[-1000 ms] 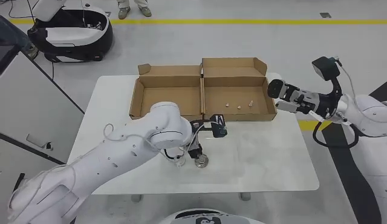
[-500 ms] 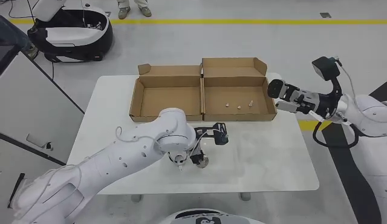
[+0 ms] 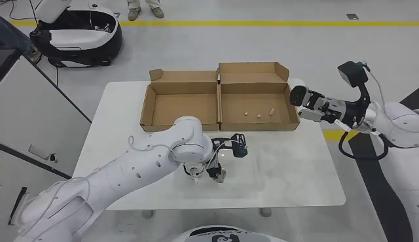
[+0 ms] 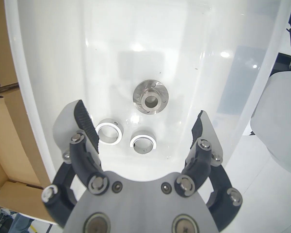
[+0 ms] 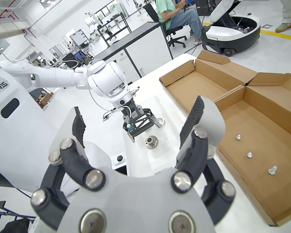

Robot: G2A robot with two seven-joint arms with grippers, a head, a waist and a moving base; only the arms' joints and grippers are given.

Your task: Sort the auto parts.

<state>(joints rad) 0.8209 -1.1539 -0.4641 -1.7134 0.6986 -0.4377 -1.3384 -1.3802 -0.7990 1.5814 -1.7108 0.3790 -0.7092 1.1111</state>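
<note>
I count two metal rings (image 4: 109,135) and one flanged hub (image 4: 150,100) near the table's (image 3: 294,170) front edge, two cardboard boxes (image 3: 183,111) at its far edge, and three small bolts (image 5: 249,155) inside one.

A yellow floor line (image 3: 262,23) and wheeled robot (image 3: 82,36) lie beyond the white table (image 3: 294,170).

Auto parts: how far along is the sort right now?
Done: three bolts lie in the right box. In hand: nothing; the left gripper hangs open over the tray, and the right gripper is open at the right box's end. Left: the flange and two rings sit in the tray, ungripped.
</note>
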